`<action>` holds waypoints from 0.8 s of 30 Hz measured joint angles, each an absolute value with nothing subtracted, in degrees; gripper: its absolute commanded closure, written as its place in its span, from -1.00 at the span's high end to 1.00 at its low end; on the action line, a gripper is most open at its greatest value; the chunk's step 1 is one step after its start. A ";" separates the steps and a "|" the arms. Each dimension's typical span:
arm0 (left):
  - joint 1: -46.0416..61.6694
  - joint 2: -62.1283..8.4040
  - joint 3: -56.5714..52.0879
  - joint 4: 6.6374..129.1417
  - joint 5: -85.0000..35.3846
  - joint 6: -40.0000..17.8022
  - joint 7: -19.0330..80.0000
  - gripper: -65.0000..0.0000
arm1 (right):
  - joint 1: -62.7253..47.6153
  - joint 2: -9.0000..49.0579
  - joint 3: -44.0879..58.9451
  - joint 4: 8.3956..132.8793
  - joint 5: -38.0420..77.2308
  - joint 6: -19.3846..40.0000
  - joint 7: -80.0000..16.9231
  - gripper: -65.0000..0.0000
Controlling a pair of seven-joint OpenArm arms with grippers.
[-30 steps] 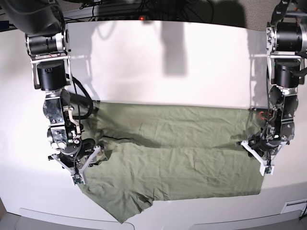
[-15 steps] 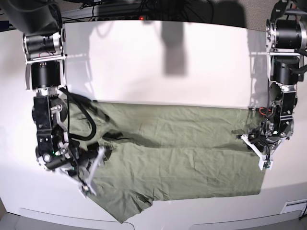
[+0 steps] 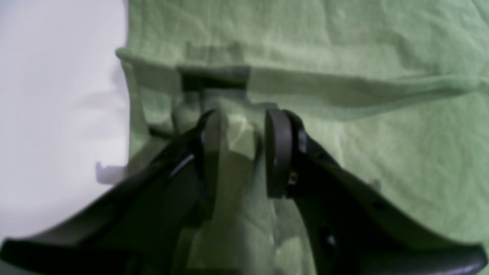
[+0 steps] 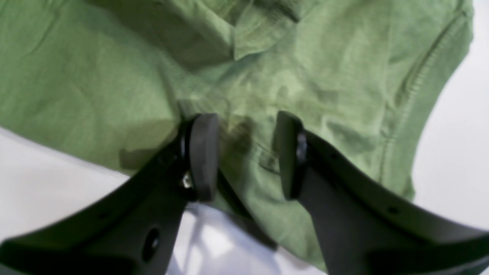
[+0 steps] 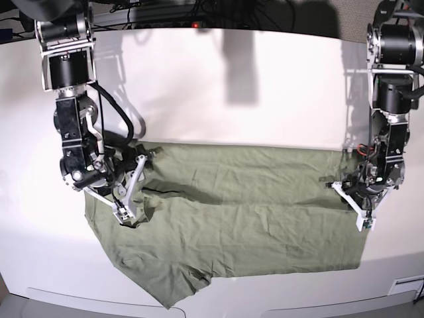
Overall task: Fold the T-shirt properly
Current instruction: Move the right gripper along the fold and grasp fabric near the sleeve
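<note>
Left gripper: part open astride a raised fold of the T-shirt; a ridge of green cloth stands between the two black pads and runs back toward the wrist.
Cloth beyond the left gripper: a folded ridge runs crosswise just past the fingertips, with flat wrinkled fabric further on; white table lies off one side of the jaws.
Right gripper: jaws parted, pads either side of a wrinkled patch of shirt; whether they are pinching the cloth or only resting on it, I cannot tell.
Cloth beyond the right gripper: a stitched hem curves away to one side, and a folded flap lies ahead of the fingertips.
T-shirt overall: spread flat across the near half of the table, one arm at each end, a loose corner toward the front edge.
</note>
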State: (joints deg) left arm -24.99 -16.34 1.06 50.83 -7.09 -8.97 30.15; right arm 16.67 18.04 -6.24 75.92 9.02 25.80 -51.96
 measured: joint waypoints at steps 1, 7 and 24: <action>-24.67 -16.36 1.06 50.83 -7.09 -8.97 30.11 -0.42 | 16.86 18.04 -6.24 75.07 8.99 25.56 -51.40 -0.23; -23.99 -16.34 1.06 50.83 -7.09 -8.97 30.09 -0.42 | 20.12 18.00 -6.24 66.83 8.97 25.36 -50.96 -0.23; -23.97 -16.32 1.06 50.83 -7.09 -8.97 29.95 -0.42 | 25.06 12.03 -6.09 65.17 5.67 25.32 -46.30 -0.23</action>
